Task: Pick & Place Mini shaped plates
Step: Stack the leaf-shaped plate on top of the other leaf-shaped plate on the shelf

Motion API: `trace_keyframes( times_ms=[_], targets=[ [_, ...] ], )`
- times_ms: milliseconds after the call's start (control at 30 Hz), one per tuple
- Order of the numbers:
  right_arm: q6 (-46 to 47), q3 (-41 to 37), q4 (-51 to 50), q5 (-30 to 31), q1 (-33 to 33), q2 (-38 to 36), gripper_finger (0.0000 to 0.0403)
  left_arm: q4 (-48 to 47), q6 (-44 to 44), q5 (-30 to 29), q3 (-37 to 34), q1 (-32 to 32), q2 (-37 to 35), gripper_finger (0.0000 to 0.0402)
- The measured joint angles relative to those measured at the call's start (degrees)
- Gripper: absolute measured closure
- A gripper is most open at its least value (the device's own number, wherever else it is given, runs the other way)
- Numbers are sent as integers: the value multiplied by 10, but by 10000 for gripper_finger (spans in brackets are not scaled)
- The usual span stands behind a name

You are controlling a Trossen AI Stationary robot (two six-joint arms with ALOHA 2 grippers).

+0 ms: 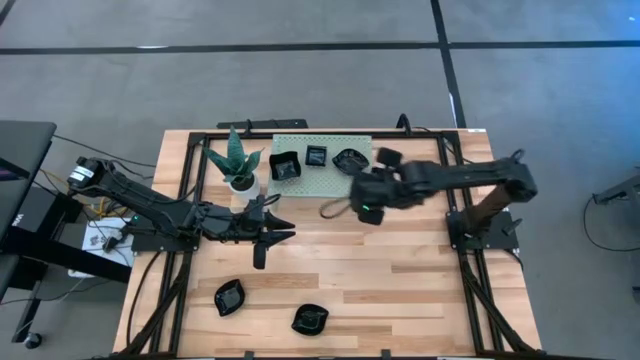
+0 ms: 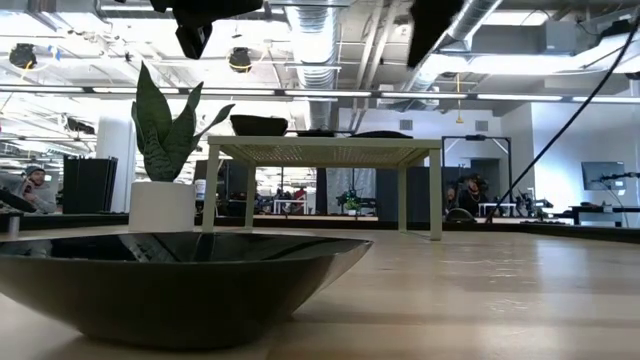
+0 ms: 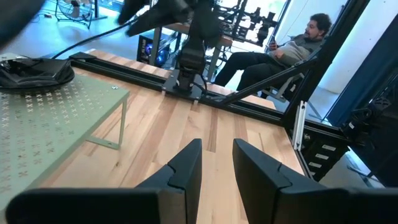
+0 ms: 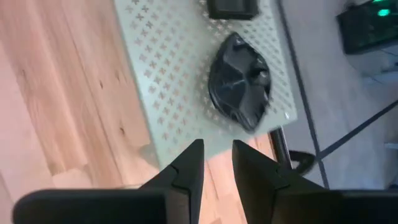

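Observation:
Three glossy black mini plates sit on the pale green perforated stand (image 1: 325,182): a square one (image 1: 285,166), a smaller square one (image 1: 316,156) and a lobed one (image 1: 350,159) (image 4: 239,81). Two more lie on the table near its near edge (image 1: 229,297) (image 1: 310,319); one of them fills the low view's foreground (image 2: 170,285). My left gripper (image 1: 288,232) (image 3: 217,155) hovers open over the table's middle, in front of the plant. My right gripper (image 1: 362,192) (image 4: 217,155) hangs part open and empty above the stand's near right corner, just short of the lobed plate.
A small potted green plant (image 1: 238,162) (image 2: 165,150) stands left of the stand. Black frame rails (image 1: 185,200) run along the table's left and right sides. Bare wood (image 1: 400,280) lies between the stand and the near plates. A seated person (image 3: 305,43) shows beyond the table.

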Motion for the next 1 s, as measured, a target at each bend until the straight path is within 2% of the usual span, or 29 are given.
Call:
trace_keyframes(
  times_ms=[67,167,267,367,500,567,633,667,733,833,933,1000],
  targets=[
    [43,-37,2,32,30,-36,324,0,0,0,0,0,0,309],
    [112,-142,48,85,77,-106,324,0,0,0,0,0,0,309],
    [124,-273,149,68,112,-175,324,4,0,0,0,-4,4,309],
    [63,-393,293,-47,129,-233,324,29,0,10,0,-9,23,309],
    [-66,-527,539,-270,130,-280,324,120,0,57,0,-10,62,309],
    [-155,-571,628,-359,128,-290,324,178,0,90,0,-10,85,309],
    [-219,-585,659,-412,123,-292,324,217,3,107,0,-10,103,309],
    [-227,-586,665,-419,119,-291,324,233,7,109,0,-8,111,309],
    [-218,-584,664,-414,109,-291,324,243,3,109,3,2,122,309],
    [-192,-573,666,-405,86,-288,324,239,-54,105,5,4,138,310],
    [-188,-570,664,-405,64,-289,324,200,-72,107,26,-10,142,319],
    [-188,-570,664,-405,50,-289,324,141,-71,98,62,-19,140,327]
  ],
)
